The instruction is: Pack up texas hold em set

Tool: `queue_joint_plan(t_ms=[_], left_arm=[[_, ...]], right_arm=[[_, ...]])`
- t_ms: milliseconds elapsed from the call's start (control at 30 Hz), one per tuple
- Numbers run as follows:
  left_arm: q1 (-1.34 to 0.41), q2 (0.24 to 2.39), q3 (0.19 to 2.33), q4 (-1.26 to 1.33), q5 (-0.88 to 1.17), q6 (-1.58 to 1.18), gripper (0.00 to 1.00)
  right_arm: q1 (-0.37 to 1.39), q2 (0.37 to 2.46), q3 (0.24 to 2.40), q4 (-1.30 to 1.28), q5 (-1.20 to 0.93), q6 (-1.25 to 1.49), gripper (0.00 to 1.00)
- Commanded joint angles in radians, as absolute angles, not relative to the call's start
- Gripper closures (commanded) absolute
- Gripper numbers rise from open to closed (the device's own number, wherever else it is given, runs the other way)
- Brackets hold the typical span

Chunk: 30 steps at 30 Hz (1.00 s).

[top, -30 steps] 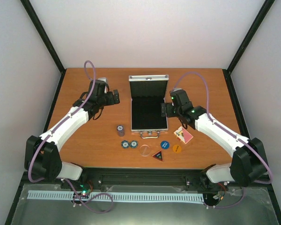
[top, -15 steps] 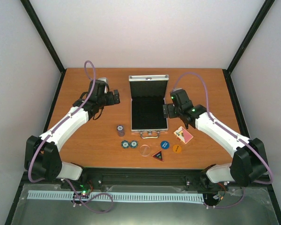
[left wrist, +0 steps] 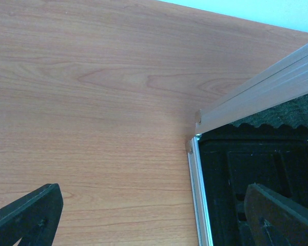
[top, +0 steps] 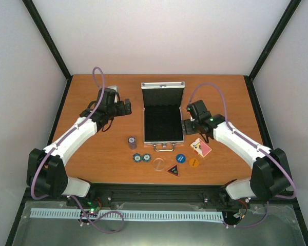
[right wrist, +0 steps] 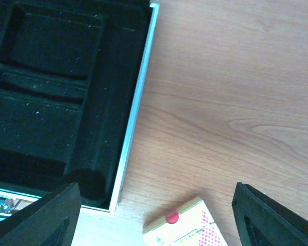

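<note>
- The case point(top: 164, 115) is small, silver-edged and lined in black. It lies open at the middle of the table point(top: 108, 164), with its lid point(top: 163, 95) standing up on the 12 o'clock side and its handle point(top: 164, 147) at 6 o'clock.
- The right wrist view shows the lining moulded into several sunken compartments, with nothing visible in them.
- The loose pieces lie in a band on the 6 o'clock side of the case:
  - a dark chip stack point(top: 132, 141) at about 7 o'clock
  - two blue chips point(top: 141, 158) lying flat
  - a clear round button point(top: 158, 164)
  - a triangular button point(top: 173, 169)
  - a blue button point(top: 180, 158)
  - an orange button point(top: 194, 162)
- The card deck point(top: 201, 147), red-patterned, lies at about 4 o'clock from the case, just clear of its corner.
- The right pincer point(top: 186, 124) is just beside the case's 3 o'clock wall, and the deck is near it at about 5 o'clock.
- Through its own camera the right pincer point(right wrist: 156, 192) is spread wide and grasps nothing. The case rim point(right wrist: 136, 118) and a corner of the deck point(right wrist: 187, 225) show between its fingers point(right wrist: 46, 215).
- The left pincer point(top: 127, 106) is at about 10 o'clock from the case, apart from it. It is also spread wide and empty, above the bare table.
</note>
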<state>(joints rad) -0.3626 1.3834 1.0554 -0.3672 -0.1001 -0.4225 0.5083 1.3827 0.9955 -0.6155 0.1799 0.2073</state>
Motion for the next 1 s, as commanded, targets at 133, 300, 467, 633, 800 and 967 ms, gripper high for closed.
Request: queue_joint_plan(t_ms=[133, 300, 467, 633, 800, 967], left_arm=[[-0.373, 1.364, 1.055, -0.375, -0.122, -0.415, 0.0], [-0.373, 1.315, 1.037, -0.393, -0.182, -0.433, 0.0], [-0.373, 1.311, 1.064, -0.428, -0.212, -0.426, 0.0], [-0.373, 1.307, 1.029, -0.415, -0.193, -0.443, 0.0], [-0.37, 1.302, 1.02, -0.454, -0.284, -0.513, 0.0], [-0.311, 1.264, 1.008, -0.477, -0.324, -0.605, 0.0]], right_arm=[[0.503, 1.41, 0.962, -0.645, 0.082, 0.198, 0.18], [0.532, 1.413, 0.954, -0.637, 0.047, 0.214, 0.19], [0.543, 1.438, 0.965, -0.6, 0.026, 0.228, 0.22], [0.547, 1.45, 0.979, -0.565, 0.027, 0.229, 0.23], [0.602, 1.49, 1.039, -0.553, 0.008, 0.207, 0.25], [0.678, 1.558, 1.12, -0.53, -0.073, 0.177, 0.25]])
